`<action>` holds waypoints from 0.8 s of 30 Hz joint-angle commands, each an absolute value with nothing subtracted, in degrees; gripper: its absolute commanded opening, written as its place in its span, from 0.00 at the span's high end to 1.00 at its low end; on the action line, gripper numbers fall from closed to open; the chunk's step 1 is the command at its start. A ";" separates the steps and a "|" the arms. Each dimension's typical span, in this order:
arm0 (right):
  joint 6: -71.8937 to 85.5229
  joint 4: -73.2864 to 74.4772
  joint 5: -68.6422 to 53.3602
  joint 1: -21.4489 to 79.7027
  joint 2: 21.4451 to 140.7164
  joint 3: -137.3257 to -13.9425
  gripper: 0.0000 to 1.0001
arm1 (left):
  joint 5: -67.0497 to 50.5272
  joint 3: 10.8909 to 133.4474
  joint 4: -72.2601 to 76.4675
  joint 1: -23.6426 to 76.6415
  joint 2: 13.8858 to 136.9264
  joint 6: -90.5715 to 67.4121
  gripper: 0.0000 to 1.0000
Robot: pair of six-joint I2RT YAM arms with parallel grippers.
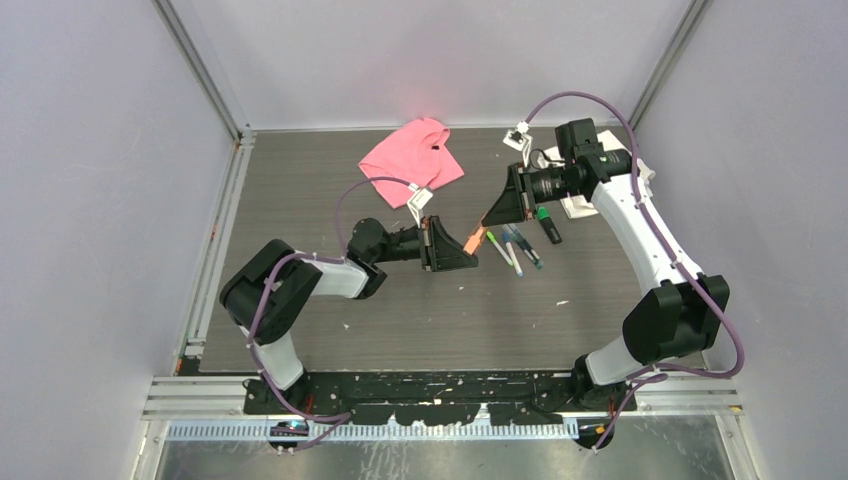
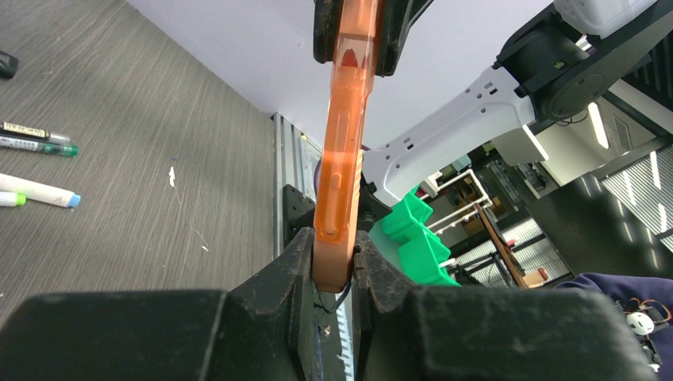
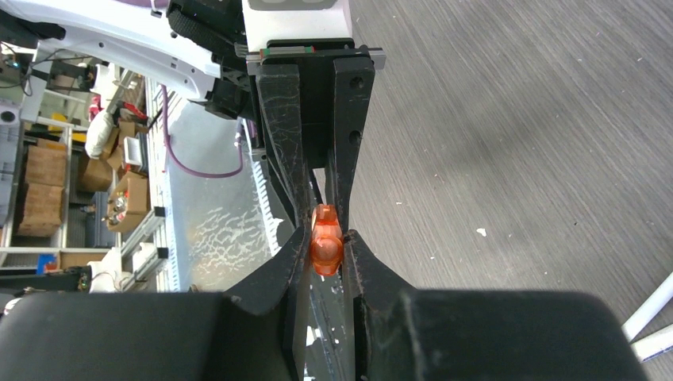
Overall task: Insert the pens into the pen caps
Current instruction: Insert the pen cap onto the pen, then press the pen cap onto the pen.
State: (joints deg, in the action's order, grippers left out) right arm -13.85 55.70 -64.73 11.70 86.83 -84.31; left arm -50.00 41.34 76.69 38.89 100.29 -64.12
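Note:
An orange pen [image 1: 476, 238] hangs above the table, held by both grippers, which face each other. My left gripper [image 2: 333, 248] is shut on its near end, and the orange barrel [image 2: 343, 151] runs up into the right gripper's jaws. In the right wrist view my right gripper [image 3: 327, 238] is shut on the rounded orange end [image 3: 325, 248]. A seam shows near the right end; which part is the cap I cannot tell. Several other pens lie just right of the grippers: a white one with a green cap [image 1: 498, 248], a white one with a blue cap [image 1: 513, 252], a dark green one [image 1: 526, 248].
A stubby black highlighter [image 1: 548, 226] lies under the right wrist. A pink cloth [image 1: 412, 155] sits at the back, a white cloth [image 1: 578, 205] beneath the right arm. White specks dot the grey table [image 1: 400, 330]. Metal rails border the left and near edges.

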 commanded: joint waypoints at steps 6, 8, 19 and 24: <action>-9.61 52.49 -58.29 14.38 86.02 -78.11 0.99 | -44.67 44.29 81.34 37.57 97.81 -66.12 0.99; -9.26 52.46 -58.13 14.24 86.73 -78.41 0.99 | -44.52 44.09 81.39 37.53 97.34 -66.37 0.99; -12.61 56.15 -63.30 13.45 88.76 -80.64 0.98 | -44.29 42.65 81.11 37.44 95.43 -63.77 0.99; -18.44 60.94 -63.28 13.69 88.34 -82.36 0.94 | -44.38 43.04 79.93 37.45 95.28 -63.26 0.99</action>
